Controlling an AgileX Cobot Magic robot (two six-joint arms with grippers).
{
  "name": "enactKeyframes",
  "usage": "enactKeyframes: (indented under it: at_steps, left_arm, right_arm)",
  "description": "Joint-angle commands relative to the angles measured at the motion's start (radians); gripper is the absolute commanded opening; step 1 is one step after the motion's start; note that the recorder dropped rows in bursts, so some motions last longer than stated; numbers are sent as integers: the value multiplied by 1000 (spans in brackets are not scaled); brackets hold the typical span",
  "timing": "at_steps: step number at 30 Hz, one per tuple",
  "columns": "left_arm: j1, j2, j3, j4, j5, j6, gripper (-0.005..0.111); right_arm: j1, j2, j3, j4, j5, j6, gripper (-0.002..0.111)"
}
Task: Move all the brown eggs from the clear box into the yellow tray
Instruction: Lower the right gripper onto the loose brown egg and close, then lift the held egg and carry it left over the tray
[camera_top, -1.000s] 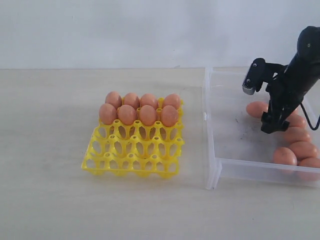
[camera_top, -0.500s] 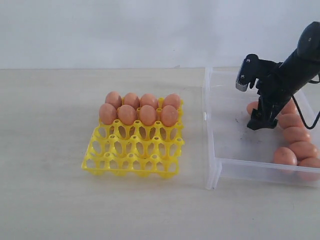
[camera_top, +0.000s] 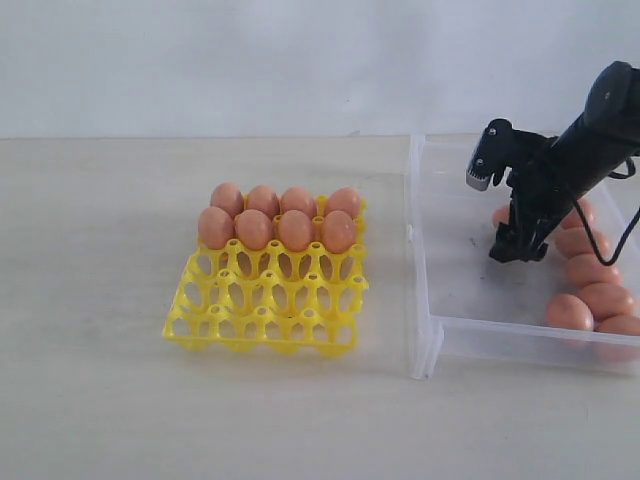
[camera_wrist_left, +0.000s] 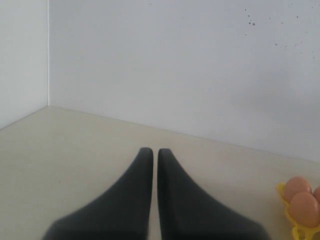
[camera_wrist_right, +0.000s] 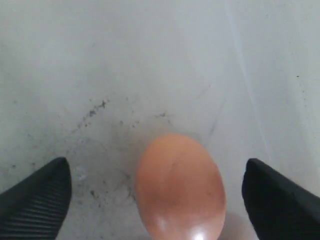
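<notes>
The yellow tray (camera_top: 265, 305) lies left of centre with several brown eggs (camera_top: 278, 217) filling its two far rows. To its right the clear box (camera_top: 430, 310) holds several more brown eggs (camera_top: 592, 270) along its right side. My right gripper (camera_top: 517, 245) reaches down inside the box, open. Between its wide-apart fingertips (camera_wrist_right: 40, 197) one brown egg (camera_wrist_right: 180, 185) lies on the smudged box floor, touched by neither finger. My left gripper (camera_wrist_left: 150, 152) is shut and empty over bare table, with the tray's corner and three eggs (camera_wrist_left: 301, 200) off to one side.
A white wall runs behind the beige table (camera_top: 90, 250). The box's left wall carries a small latch (camera_top: 409, 232) facing the tray. Bare table lies in front of the tray and the box.
My right gripper has swung left and slightly down inside the box, away from the row of eggs toward the far egg. The tray's eggs have not moved.
</notes>
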Motion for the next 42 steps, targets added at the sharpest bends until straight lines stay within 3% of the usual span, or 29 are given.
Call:
enactKeyframes:
  at_steps: [1, 3, 4, 12, 14, 15, 16, 17, 18, 20, 22, 23, 24, 26, 29, 33, 38, 42]
  left_arm:
    - [2, -2, -1, -9, -11, -9, 4]
    - [2, -2, -1, -9, -11, -9, 4]
    - [2, -2, -1, -9, -11, -9, 4]
    - [2, -2, -1, -9, -11, -9, 4]
    - [2, -2, -1, -9, -11, -9, 4]
    - [2, -2, -1, -9, -11, -9, 4]
    - [2, -2, -1, -9, -11, -9, 4]
    - [2, -2, -1, -9, -11, -9, 4]
    - [2, -2, -1, -9, -11, -9, 4]
    - [2, -2, -1, -9, -11, -9, 4]
    - [2, -2, -1, -9, -11, -9, 4]
    - [2, -2, -1, -9, -11, -9, 4]
    - [2, -2, -1, -9, -11, -9, 4]
    - [2, -2, -1, -9, -11, -9, 4]
    - [2, -2, -1, -9, -8, -9, 4]
    - [2, -2, -1, -9, -8, -9, 4]
    - [2, -2, -1, -9, -8, -9, 4]
    - [2, -2, -1, -9, -11, -9, 4]
  right_arm:
    - [-5, 17, 3, -7, -1, 86, 50]
    - [-5, 17, 3, -7, 22, 111, 10]
    - [-3, 17, 3, -7, 27, 129, 1]
    - [-1, 17, 3, 94, -108, 557, 0]
    - [-1, 15, 19, 359, -227, 536, 0]
    - [11, 7, 60, 609, -365, 419, 0]
    - [23, 5, 80, 728, -429, 362, 0]
    - [62, -6, 125, 863, -621, 263, 0]
    - [81, -8, 146, 857, -698, 271, 0]
    - [157, -22, 218, 539, -966, 640, 0]
    - [191, -28, 307, -28, -1223, 1325, 0]
    - [191, -18, 352, -289, -1449, 1583, 0]
    - [191, 3, 386, -385, -1684, 1716, 0]
    - [191, 15, 411, -460, -1749, 1884, 0]
    - [213, 15, 411, -750, -1749, 1908, 0]
    - [315, 15, 404, -893, -1749, 1893, 0]
    - [462, 17, 359, -981, -1749, 1842, 0]
    - [555, 17, 329, -898, -1749, 1832, 0]
